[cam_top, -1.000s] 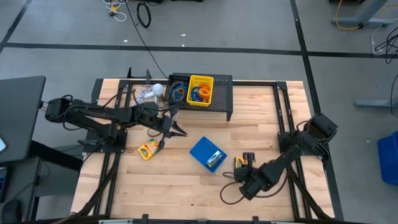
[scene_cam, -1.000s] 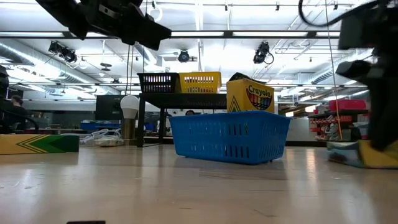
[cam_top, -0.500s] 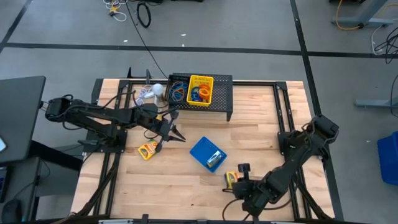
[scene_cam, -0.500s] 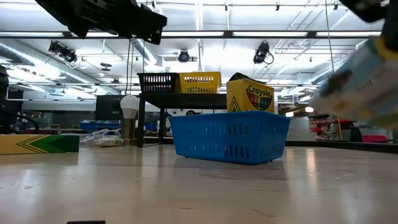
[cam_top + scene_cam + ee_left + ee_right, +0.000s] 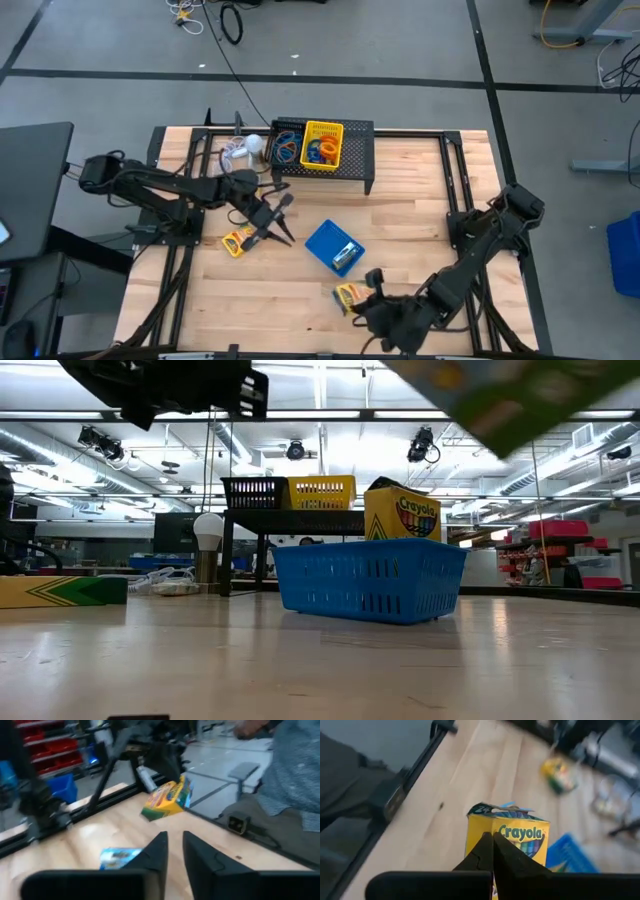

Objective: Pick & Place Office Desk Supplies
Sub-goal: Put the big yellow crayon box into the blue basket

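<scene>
High view: right tool [image 5: 362,300] is at the near bench [image 5: 420,200] edge, closed on a crayon box [image 5: 349,295]. Left tool [image 5: 277,221] is above the bench between a second box [image 5: 238,241] and the blue tray [image 5: 326,243], its fingers a little apart, empty. A third box [image 5: 347,254] is in the blue tray. Yellow tray [image 5: 323,143] and black tray [image 5: 287,144], both holding bands [image 5: 323,152], sit on the stand [image 5: 358,150].

Low view: blue tray [image 5: 370,578] on the bench, box [image 5: 402,513] upright inside; another box [image 5: 60,591] lies flat at left.

Left wrist view: fingers [image 5: 156,851] slightly parted, nothing between them.

Right wrist view: tool [image 5: 492,851] clamped on the box [image 5: 507,837].
</scene>
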